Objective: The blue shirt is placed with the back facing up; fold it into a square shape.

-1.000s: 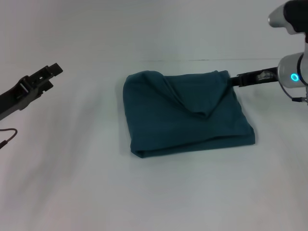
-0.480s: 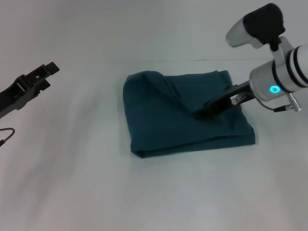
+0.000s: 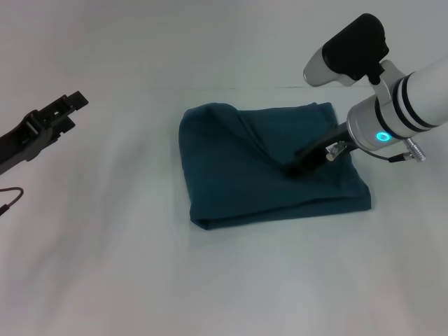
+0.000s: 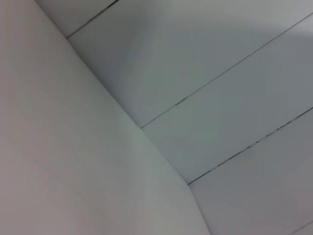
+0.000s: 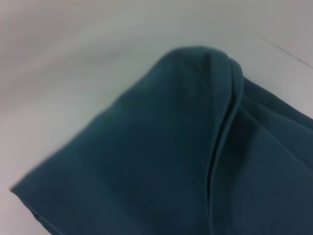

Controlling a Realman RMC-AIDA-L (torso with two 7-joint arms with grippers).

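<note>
The blue shirt lies folded into a rough square at the middle of the white table, with a triangular flap folded down over its upper half. My right gripper reaches in from the right and rests low on the shirt at the flap's tip. The right wrist view shows the shirt close up, with a curved fold edge running across it. My left gripper is open and empty, held above the table far left of the shirt. The left wrist view shows only pale flat surfaces.
A thin dark cable hangs at the left edge. The table's far edge runs just behind the shirt. Bare table surface lies to the left, right and in front of the shirt.
My right gripper has moved from the shirt's far right corner inward onto the shirt, to the flap's tip. The arm has swung in over the table. The left arm has barely moved.
</note>
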